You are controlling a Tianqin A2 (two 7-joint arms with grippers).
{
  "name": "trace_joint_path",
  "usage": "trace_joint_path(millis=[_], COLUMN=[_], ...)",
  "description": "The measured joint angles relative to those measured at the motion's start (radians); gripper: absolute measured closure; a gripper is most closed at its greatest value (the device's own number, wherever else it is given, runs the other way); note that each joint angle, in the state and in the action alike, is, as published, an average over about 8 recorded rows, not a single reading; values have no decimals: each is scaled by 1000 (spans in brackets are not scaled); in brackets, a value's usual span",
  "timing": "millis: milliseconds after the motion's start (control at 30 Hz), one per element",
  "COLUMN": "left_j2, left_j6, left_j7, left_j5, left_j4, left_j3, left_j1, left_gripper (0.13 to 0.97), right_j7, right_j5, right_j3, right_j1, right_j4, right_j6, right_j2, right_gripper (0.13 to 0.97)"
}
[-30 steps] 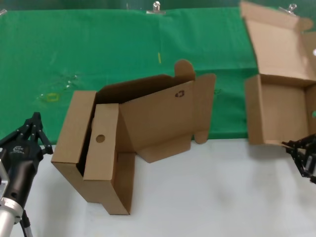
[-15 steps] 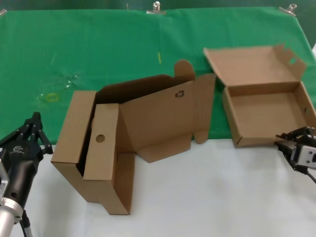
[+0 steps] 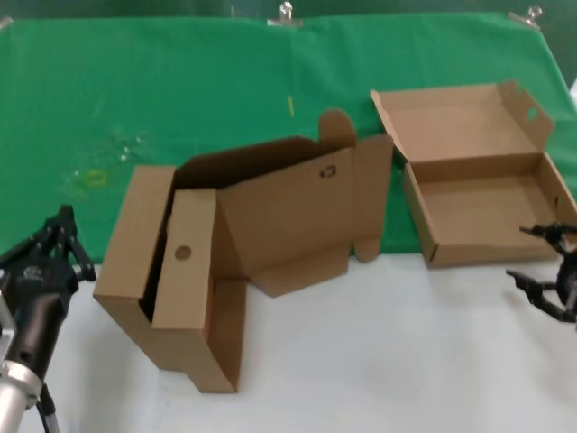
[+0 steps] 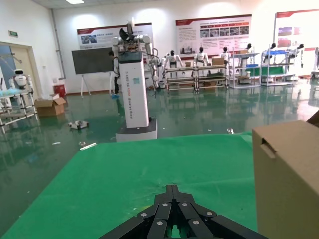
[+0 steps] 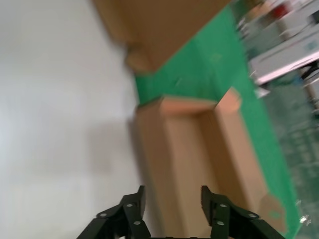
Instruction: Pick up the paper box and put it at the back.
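Observation:
The paper box (image 3: 482, 203), a shallow brown tray with its lid laid open behind it, rests on the green cloth at the back (image 3: 180, 90), its front wall near the cloth's edge. My right gripper (image 3: 523, 253) hovers open just in front of the box's front right corner, holding nothing. In the right wrist view the box (image 5: 199, 154) lies just beyond the spread right gripper (image 5: 173, 191). My left gripper (image 3: 61, 224) is shut and parked at the left, beside the big box; the left wrist view shows this gripper (image 4: 173, 188) closed over the cloth.
A larger cardboard box (image 3: 194, 271) with a finger hole, rounded tab and printed mark lies open mid-table, half on the cloth, half on the white tabletop (image 3: 379, 361). Metal clips (image 3: 286, 13) hold the cloth's far edge.
The paper box came down and leftward from the far right and now lies flat on the cloth. The right gripper opened off its front wall and drew back slightly. The left arm stayed still.

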Motion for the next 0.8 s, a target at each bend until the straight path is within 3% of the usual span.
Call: trace_joint_path(millis=[200, 400, 567, 800], left_j2=[0, 0, 0, 0], left_j6=[0, 0, 0, 0], left_j7=[0, 0, 0, 0], left_j5=[0, 0, 0, 0], left_j4=[0, 0, 0, 0], left_j3=[0, 0, 0, 0], left_j1=[0, 0, 0, 0], left_gripper=[951, 946, 902, 822], right_j7=[-44, -19, 0, 28], right_j5=[116, 119, 138, 169], right_j3=[98, 81, 81, 81], right_j1=[-102, -93, -96, -101], right_j4=[104, 96, 100, 107], right_j6=[10, 36, 65, 108], right_j2=[-2, -27, -58, -104], right_gripper=[663, 535, 397, 277])
